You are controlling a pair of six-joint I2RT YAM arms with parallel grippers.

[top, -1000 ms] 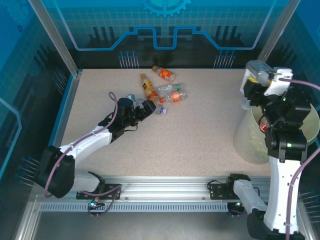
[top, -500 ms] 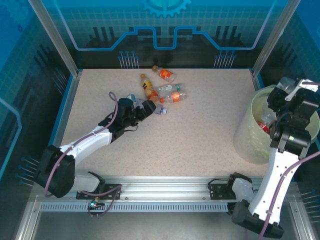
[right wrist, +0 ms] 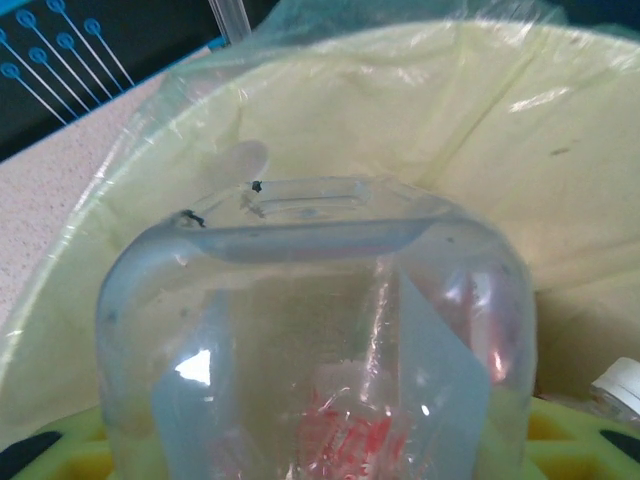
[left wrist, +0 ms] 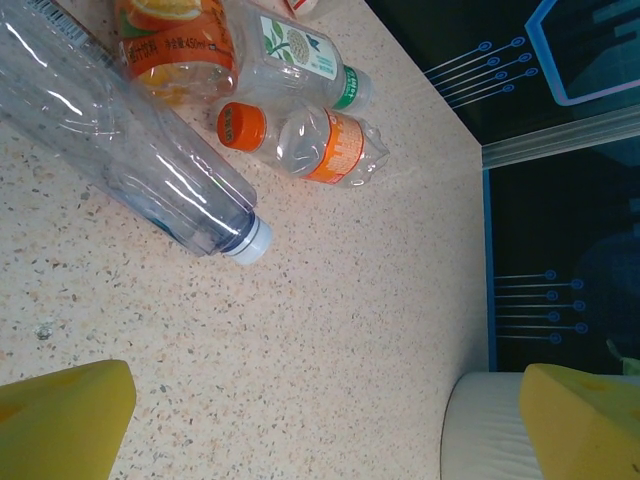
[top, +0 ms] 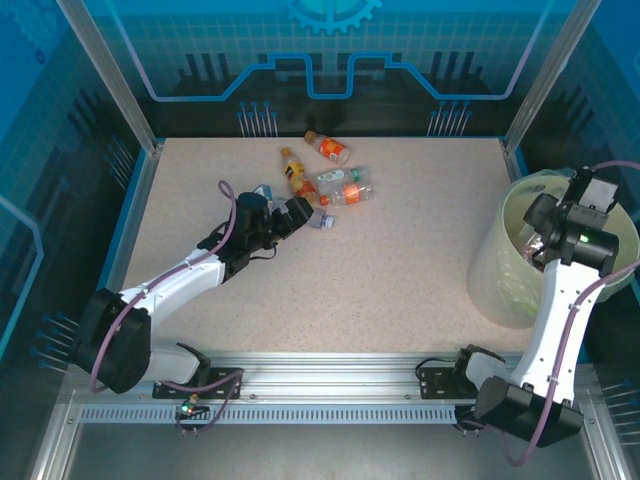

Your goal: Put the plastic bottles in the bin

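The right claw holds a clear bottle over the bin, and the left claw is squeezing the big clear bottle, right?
Not quite. The left claw is wide open, squeezing nothing: the left wrist view shows the big clear bottle lying loose on the table ahead of it. The right claw does hold a clear bottle over the bin.

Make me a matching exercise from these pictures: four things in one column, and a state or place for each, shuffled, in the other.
Things
1. left pincer
2. right pincer
3. bin
4. orange-capped bottle

States
A. lying on its side on the table
B. shut on a clear bottle, over the bin
C. lined with a translucent bag
D. open, with nothing between its fingers

Pairs: 1-D, 2-B, 3-C, 4-A
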